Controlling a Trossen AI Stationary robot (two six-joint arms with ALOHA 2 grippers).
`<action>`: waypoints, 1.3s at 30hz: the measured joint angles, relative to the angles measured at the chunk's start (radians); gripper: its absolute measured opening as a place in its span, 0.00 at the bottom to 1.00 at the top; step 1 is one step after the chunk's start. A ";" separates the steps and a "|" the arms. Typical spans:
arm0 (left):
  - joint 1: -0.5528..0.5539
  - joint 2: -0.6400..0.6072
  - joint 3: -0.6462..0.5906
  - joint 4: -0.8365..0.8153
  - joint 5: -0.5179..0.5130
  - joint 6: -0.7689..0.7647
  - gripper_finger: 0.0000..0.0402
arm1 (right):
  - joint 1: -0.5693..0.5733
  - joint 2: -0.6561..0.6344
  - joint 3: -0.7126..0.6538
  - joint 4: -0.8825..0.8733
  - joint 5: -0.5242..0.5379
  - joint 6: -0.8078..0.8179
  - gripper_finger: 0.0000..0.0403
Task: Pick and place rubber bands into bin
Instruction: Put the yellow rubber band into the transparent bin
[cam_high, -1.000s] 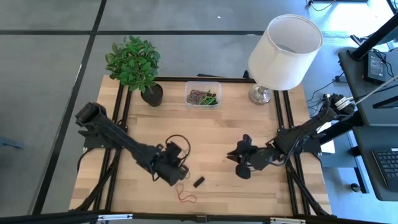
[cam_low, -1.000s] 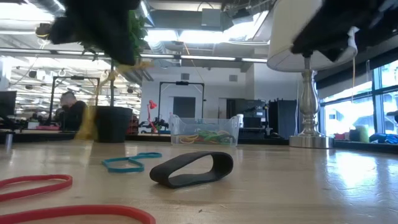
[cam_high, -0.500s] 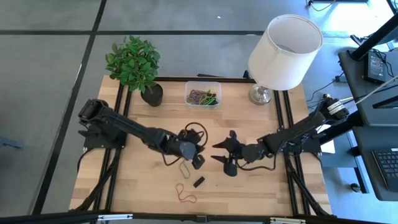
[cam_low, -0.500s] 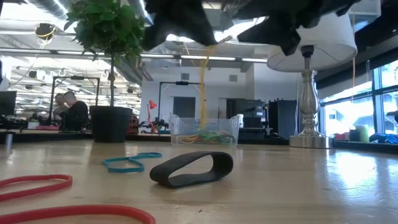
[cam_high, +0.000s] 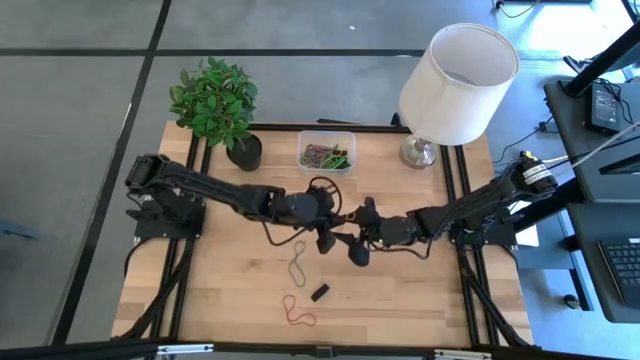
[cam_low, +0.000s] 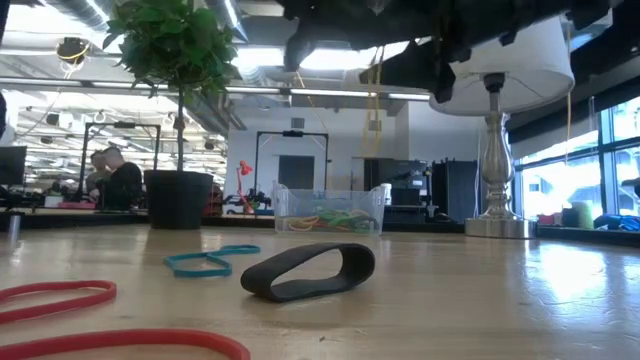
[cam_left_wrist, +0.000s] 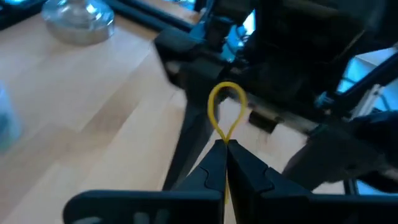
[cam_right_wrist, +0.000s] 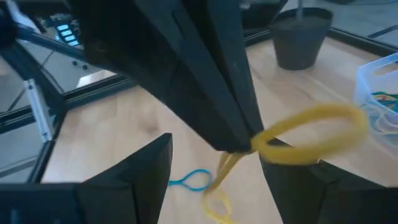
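Note:
My left gripper (cam_high: 330, 228) is above the middle of the table and shut on a yellow rubber band (cam_left_wrist: 225, 109). My right gripper (cam_high: 352, 240) is open and faces it from the table's right. Its two fingers (cam_right_wrist: 143, 171) stand on either side of the left gripper's tips and the band (cam_right_wrist: 311, 134). I cannot tell whether the band touches a finger. The clear bin (cam_high: 326, 152), with several bands inside, stands at the far edge and also shows in the low view (cam_low: 330, 210). A blue-green band (cam_high: 298, 265), a black band (cam_high: 320, 292) and a red band (cam_high: 297, 312) lie flat on the table. My left gripper pinches the yellow band between its two fingertips (cam_left_wrist: 217, 155). A small loop (cam_left_wrist: 225, 106) sticks out past the tips, and the rest hangs slack below them (cam_right_wrist: 219, 186). The band is lifted clear of the table (cam_low: 375, 90).
A black plant pot (cam_high: 245, 152) with a green plant stands at the far left. A lamp with a white shade (cam_high: 458, 85) stands at the far right, beside the bin. The loose bands lie near the front edge (cam_low: 310, 270).
My left gripper has gone up, toward the far edge and toward the table's right, carrying the yellow band hanging from its tips. My right gripper has gone toward the table's left until it meets the left gripper over the middle. The bands on the table have stayed put.

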 joint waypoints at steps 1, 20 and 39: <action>0.011 0.000 0.000 0.016 0.024 0.020 0.01 | -0.010 0.000 0.000 0.000 0.000 0.000 0.60; 0.192 -0.086 0.000 -0.260 0.285 0.323 0.16 | -0.102 0.000 0.021 0.007 -0.002 0.060 0.01; 0.183 -0.403 -0.214 -0.665 0.114 0.350 0.23 | -0.414 0.064 0.427 -0.419 0.001 -0.051 0.00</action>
